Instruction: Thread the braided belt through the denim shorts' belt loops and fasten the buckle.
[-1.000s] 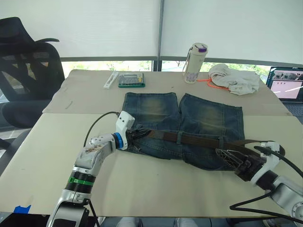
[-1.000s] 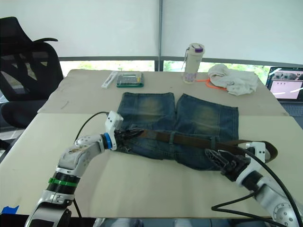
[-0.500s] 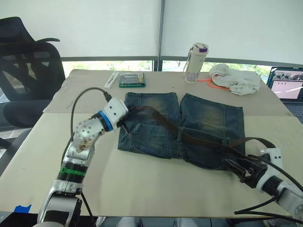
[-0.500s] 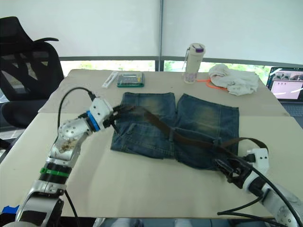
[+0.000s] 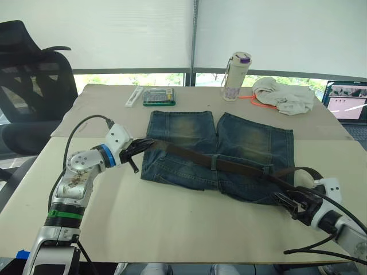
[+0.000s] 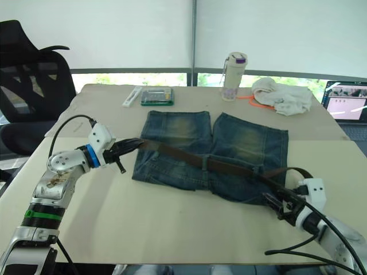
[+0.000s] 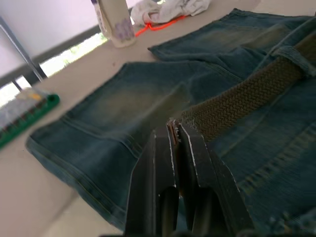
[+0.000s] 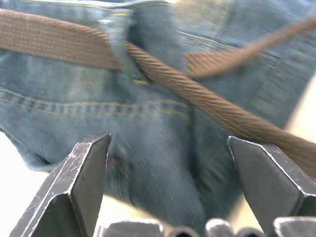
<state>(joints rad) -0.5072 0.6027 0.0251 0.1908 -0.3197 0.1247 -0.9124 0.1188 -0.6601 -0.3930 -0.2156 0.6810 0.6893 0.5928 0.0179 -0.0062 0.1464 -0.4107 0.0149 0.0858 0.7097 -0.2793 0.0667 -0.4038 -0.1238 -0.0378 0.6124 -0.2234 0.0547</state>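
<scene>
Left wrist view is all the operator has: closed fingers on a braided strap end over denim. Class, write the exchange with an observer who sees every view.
Operator: Does the strap run through any loops?
Observer: Yes, the braided belt passes under belt loops on the denim shorts.
Operator: What is the other arm doing?
Observer: The right gripper sits open at the shorts' right edge, holding nothing.
Operator: Where's the belt's far end?
Observer: It loops past the shorts beside that gripper.

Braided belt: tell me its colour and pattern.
The braided belt is dark olive-brown with a woven, plaited texture; the left wrist view shows it best.
</scene>
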